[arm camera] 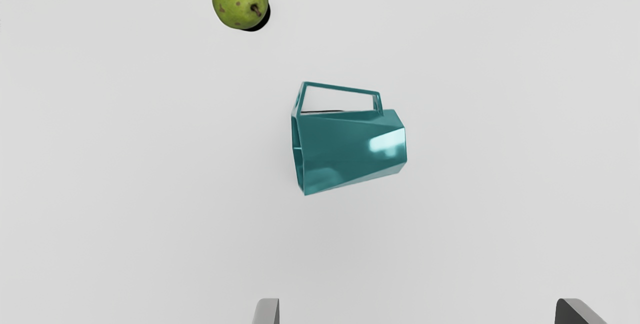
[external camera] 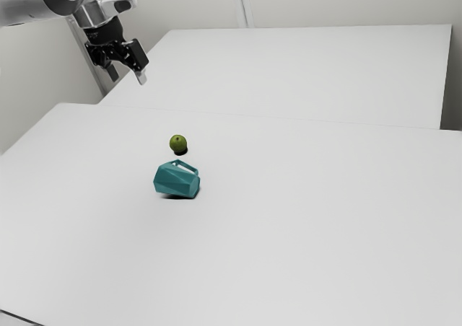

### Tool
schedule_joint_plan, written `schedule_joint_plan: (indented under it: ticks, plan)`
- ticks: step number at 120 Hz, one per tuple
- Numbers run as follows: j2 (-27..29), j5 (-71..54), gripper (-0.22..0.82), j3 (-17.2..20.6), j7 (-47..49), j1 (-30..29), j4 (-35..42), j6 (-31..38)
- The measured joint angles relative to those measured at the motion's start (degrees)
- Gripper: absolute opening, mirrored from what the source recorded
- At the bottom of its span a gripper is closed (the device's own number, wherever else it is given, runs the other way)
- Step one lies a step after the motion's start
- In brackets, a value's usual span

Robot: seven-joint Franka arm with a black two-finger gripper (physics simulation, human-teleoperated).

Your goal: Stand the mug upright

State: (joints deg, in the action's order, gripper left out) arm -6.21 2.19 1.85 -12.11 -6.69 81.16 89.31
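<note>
Mug (arm camera: pixel 350 146) lies on its side on the table (external camera: pixel 289 232) near the pear (arm camera: pixel 239 0), so the upright standing is not reached and remains to be made, while the fingers (arm camera: pixel 268 312), empty and apart, are well away from it.

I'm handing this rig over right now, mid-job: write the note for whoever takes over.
Gripper: open and empty, raised above the table.
Mug: lying on its side on the table, handle toward the pear, mouth toward the exterior view's left.
Done: nothing on the mug yet.
Left: grasp it, turn it upright, release it.
</note>
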Motion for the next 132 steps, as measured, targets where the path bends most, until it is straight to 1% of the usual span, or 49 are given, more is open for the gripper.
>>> schedule_joint_plan:
  ticks: [31,48,53,59,75,82,94,110,132]
  plan:
    - [0.11,0.06,0.6,-0.02,0.55,0.02,0.1,0.03]
    - [0.47,0.76,0.6,-0.25,0.76,0.08,0.15,-2.44]
    - [0.56,2.72,0.6,-1.82,0.63,0.91,0.25,-3.53]
    - [0.59,6.33,0.6,-4.63,-0.04,1.36,0.66,-4.73]
    - [0.44,17.09,0.6,-12.34,-3.55,-0.31,4.96,-6.8]
    - [0.0,20.68,0.6,-14.49,-5.48,-1.38,6.01,-7.32]
    - [-2.3,26.85,0.6,-15.54,-9.01,-2.34,8.88,-7.4]
    - [-4.34,33.08,0.6,-15.63,-13.32,-2.01,15.03,-4.18]
    - [-8.72,37.73,0.6,-15.64,-19.83,-2.98,16.28,1.52]
